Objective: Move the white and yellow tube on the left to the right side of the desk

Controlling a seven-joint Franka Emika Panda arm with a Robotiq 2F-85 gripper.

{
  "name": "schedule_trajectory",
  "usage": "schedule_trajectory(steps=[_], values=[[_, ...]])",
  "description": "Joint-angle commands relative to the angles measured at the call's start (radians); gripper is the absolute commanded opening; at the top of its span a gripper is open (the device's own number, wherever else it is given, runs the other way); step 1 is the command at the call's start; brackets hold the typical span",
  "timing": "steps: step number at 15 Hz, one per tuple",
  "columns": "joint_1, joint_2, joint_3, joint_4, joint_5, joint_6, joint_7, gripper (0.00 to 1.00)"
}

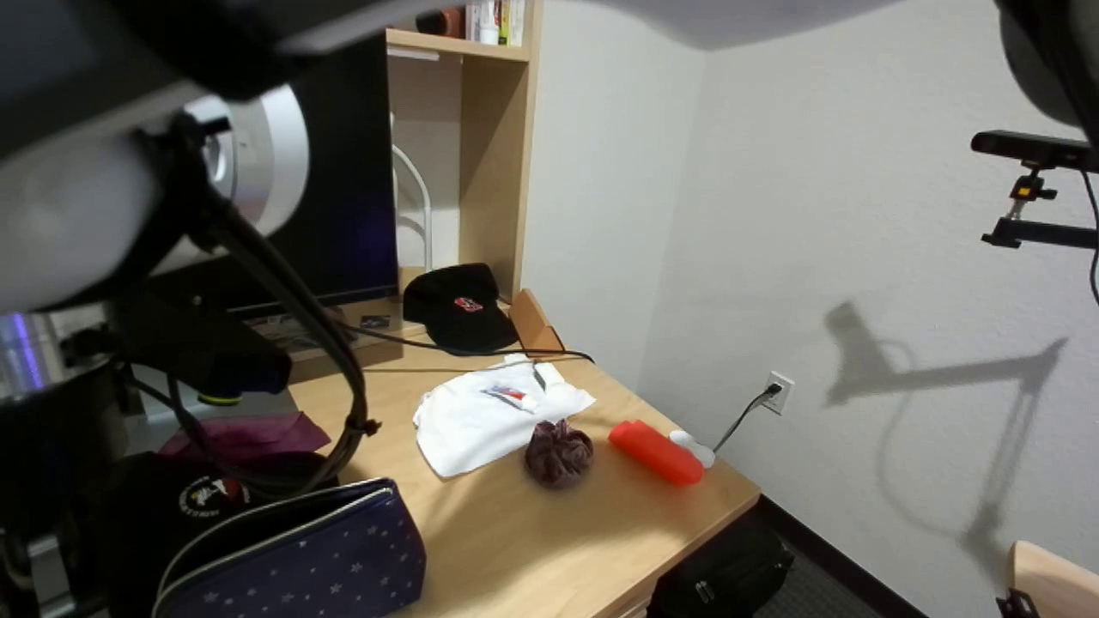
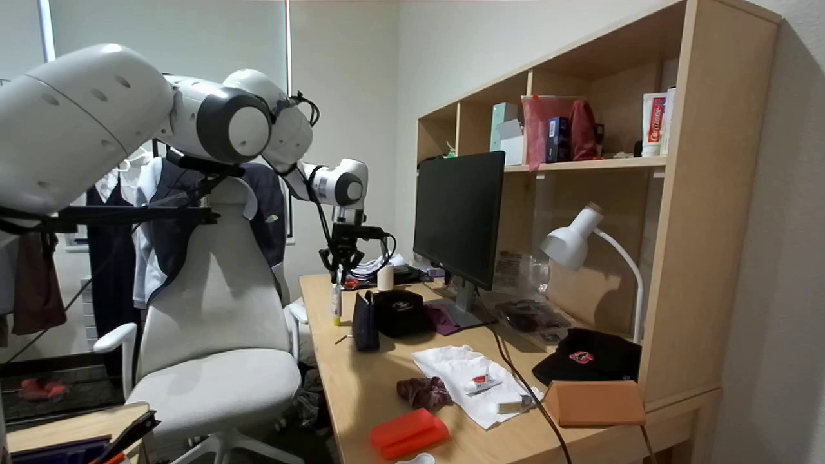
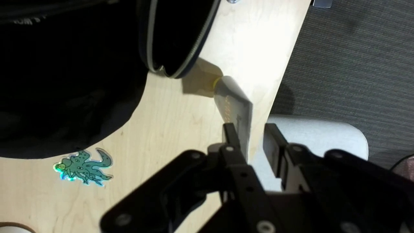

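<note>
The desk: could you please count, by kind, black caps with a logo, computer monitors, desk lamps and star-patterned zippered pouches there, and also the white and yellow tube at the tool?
Black caps with a logo: 2
Computer monitor: 1
Desk lamp: 1
Star-patterned zippered pouch: 1
White and yellow tube: 1
Total: 6

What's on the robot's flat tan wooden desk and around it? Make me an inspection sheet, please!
Surface: flat tan wooden desk with a teal creature-shaped sticker.
Job's things: slim white tube with yellow end, roughly upright, yellow end down.
Clutter: long rounded red-orange object, maroon cloth scrunchie, crumpled white sheet, starry navy zip pouch, black fabric cap.
Grippers: black two-fingered gripper open, gap showing beside the tube.
Cables: thin black cable crossing the desk.
Surroundings: grey padded office chair, flat black monitor, tall light-wood shelf unit.
</note>
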Motion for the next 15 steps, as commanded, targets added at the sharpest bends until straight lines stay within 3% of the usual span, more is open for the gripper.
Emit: schedule_trajectory(steps=[1, 7, 15], values=[[0.01, 0.006, -0.006, 0.029, 0.003, -0.042, 0.037, 0.6], [0.011, 0.015, -0.006, 0.036, -0.001, -0.035, 0.038, 0.98], [0.01, 0.037, -0.003, 0.042, 0.003, -0.033, 0.031, 1.0]])
